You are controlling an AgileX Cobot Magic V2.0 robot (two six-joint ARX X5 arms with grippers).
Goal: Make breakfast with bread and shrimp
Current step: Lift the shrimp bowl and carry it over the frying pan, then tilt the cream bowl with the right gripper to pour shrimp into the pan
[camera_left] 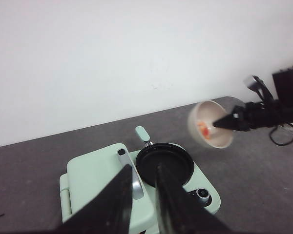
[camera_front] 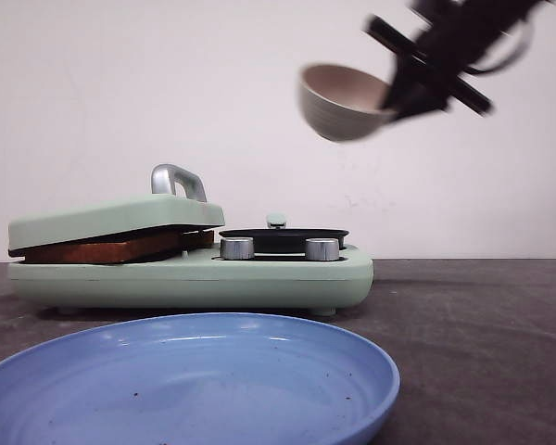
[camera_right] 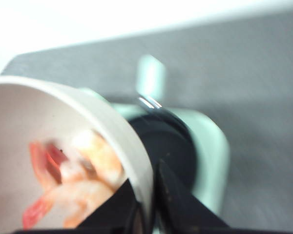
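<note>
The bread (camera_front: 102,248) lies clamped in the shut press of a mint-green breakfast maker (camera_front: 195,278); only its brown edge shows. My right gripper (camera_front: 394,97) is shut on the rim of a beige ribbed bowl (camera_front: 338,107), held tilted high above the maker's black pan (camera_front: 283,238). The shrimp (camera_right: 73,180), orange-pink and pale, lie inside the bowl (camera_right: 122,131), gripped by the right gripper (camera_right: 149,195). In the left wrist view the shrimp (camera_left: 203,128) show in the bowl (camera_left: 219,141). My left gripper (camera_left: 144,168) hovers above the maker (camera_left: 93,180), slightly open and empty.
A large blue plate (camera_front: 195,380) sits at the table's front edge before the maker. The press lid has a metal handle (camera_front: 176,181). Two metal knobs (camera_front: 236,247) sit before the pan (camera_left: 166,161). A white wall stands behind the dark table.
</note>
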